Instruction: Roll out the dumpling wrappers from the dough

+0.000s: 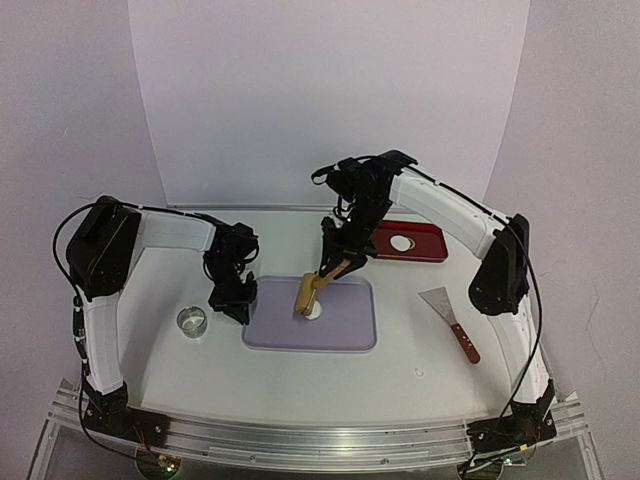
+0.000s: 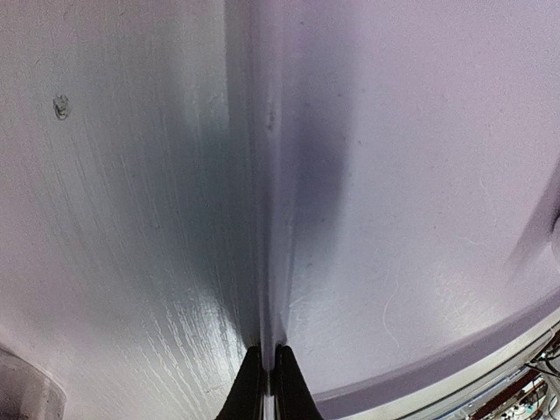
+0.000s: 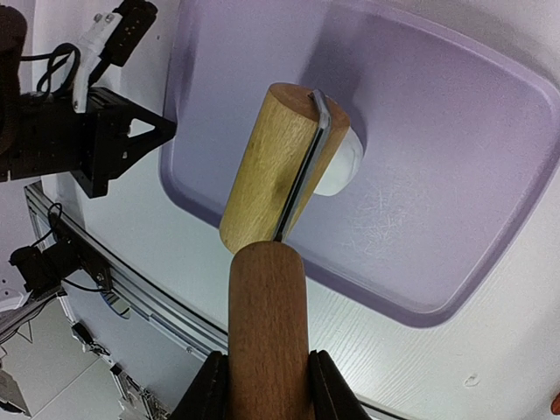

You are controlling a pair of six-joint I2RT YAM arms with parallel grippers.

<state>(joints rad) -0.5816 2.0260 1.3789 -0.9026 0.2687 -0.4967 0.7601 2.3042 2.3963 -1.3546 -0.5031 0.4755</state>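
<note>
Right claw (image 3: 267, 385) is grasping the wooden roller (image 3: 278, 166), pressing soft white dough (image 3: 343, 164) flat; left claw (image 2: 269, 372) is gripping the rim of the rectangular lavender tray (image 3: 455, 175).

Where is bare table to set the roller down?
Free: the table strip in front of the mat; the gap between mat and scraper; the mat's right half. Crowded: mat's left edge, with left claw and ring.
</note>
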